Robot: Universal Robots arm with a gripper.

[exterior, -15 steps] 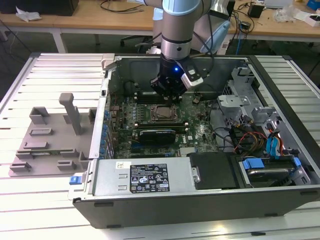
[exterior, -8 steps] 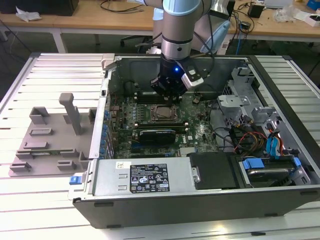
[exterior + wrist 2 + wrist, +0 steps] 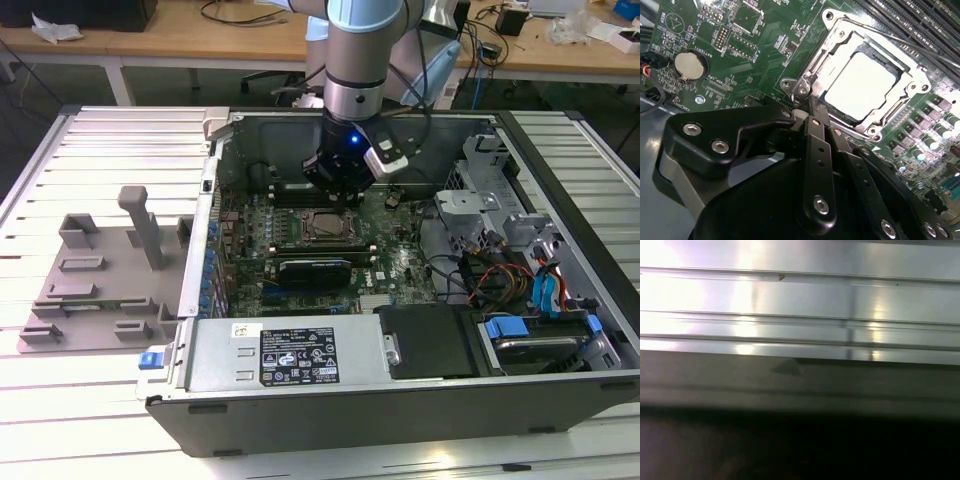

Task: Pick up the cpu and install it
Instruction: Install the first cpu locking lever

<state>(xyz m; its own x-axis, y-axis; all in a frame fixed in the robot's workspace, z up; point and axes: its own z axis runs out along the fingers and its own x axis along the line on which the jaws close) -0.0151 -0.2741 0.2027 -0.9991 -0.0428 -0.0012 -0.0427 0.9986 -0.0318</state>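
Note:
The cpu (image 3: 860, 87), a pale silvery square, lies flat inside the metal-framed socket (image 3: 905, 75) on the green motherboard (image 3: 740, 60). In the second wrist view my gripper (image 3: 810, 104) is shut, its black fingers (image 3: 819, 150) pressed together with nothing between them. Their tips end just at the socket frame's corner, beside the cpu. In the exterior view the gripper (image 3: 337, 190) hangs inside the open computer case, just above and behind the socket (image 3: 325, 228).
The open case (image 3: 400, 390) lies on a slatted metal table (image 3: 120, 140). A grey plastic tray with upright posts (image 3: 100, 275) stands at the exterior view's left. Cables and drive bays (image 3: 520, 270) crowd the case's right side. A coin battery (image 3: 689, 65) sits on the board.

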